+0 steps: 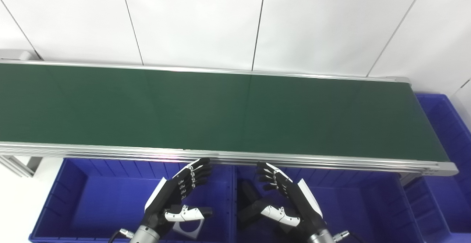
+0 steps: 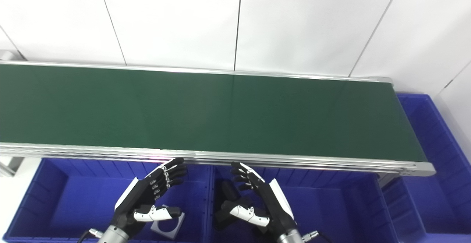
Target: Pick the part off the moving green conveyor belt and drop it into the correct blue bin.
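The green conveyor belt (image 1: 220, 114) runs across the view with no part on it. My left hand (image 1: 178, 199) is open and empty, held over the left blue bin (image 1: 92, 202) just below the belt's near rail. My right hand (image 1: 283, 199) is open and empty over the middle blue bin (image 1: 353, 206). A grey square part with a round hole (image 1: 188, 230) lies in the left bin under my left hand. A black part (image 1: 247, 199) lies in the middle bin beside my right hand, partly hidden by it.
A third blue bin (image 1: 447, 154) stands at the belt's right end. The aluminium rail (image 1: 110, 149) edges the belt's near side. A white panelled wall (image 1: 220, 18) rises behind the belt.
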